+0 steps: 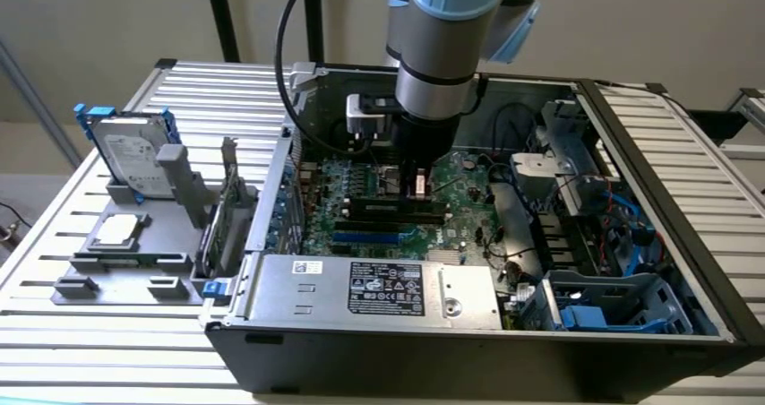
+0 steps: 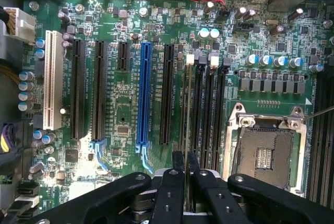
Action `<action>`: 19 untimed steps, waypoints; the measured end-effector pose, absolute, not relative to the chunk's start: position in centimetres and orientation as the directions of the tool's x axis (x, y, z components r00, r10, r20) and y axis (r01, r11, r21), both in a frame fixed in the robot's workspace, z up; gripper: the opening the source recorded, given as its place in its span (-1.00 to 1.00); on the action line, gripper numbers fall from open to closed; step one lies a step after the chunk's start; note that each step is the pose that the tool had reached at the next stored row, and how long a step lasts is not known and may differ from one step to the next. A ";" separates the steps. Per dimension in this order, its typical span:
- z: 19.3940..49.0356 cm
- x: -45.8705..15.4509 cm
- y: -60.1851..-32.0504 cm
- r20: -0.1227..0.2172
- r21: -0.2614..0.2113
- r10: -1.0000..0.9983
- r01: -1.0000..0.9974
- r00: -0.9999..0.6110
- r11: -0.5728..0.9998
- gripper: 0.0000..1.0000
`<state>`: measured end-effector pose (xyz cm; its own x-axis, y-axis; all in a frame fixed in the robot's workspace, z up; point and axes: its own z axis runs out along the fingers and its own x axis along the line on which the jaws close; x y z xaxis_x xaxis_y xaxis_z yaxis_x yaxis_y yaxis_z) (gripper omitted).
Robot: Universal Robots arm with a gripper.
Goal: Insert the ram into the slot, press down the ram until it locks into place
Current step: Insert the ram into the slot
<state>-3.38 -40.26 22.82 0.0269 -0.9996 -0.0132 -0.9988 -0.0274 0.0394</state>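
Claw (image 2: 185,157) pinched almost closed on the ram (image 2: 186,109), a thin stick seen edge-on in the wrist view. It stands upright over the motherboard (image 2: 125,119), right at the near edge of the black memory slots (image 2: 209,114). One of its chip faces shows, can't tell if its lower edge sits in a slot, and most of it is visible below the gripper in the exterior view.

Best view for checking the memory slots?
Wrist view: the memory slots show nearly full length from above, end latches visible, with the ram edge-on in the gripper in front of them. The exterior view shows the slots as dark slanted bars by the gripper's tip.
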 end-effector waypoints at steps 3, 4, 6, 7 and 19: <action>22.6 -3.4 -40.2 -0.013 0.039 -1.000 -0.999 0.025 -0.026 -0.73; 22.5 -3.4 -40.2 -0.013 0.039 -1.000 -0.999 0.024 -0.024 -0.73; 22.5 -3.4 -40.2 -0.013 0.039 -1.000 -0.999 0.023 -0.024 -0.73; 22.5 -3.4 -40.2 -0.013 0.039 -1.000 -0.999 0.023 -0.024 -0.73; 22.3 -3.4 -40.1 -0.013 0.039 -1.000 -0.999 0.020 -0.020 -0.73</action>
<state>-3.41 -40.09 22.34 0.0198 -0.9997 -0.0133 -0.9990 -0.0203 0.0394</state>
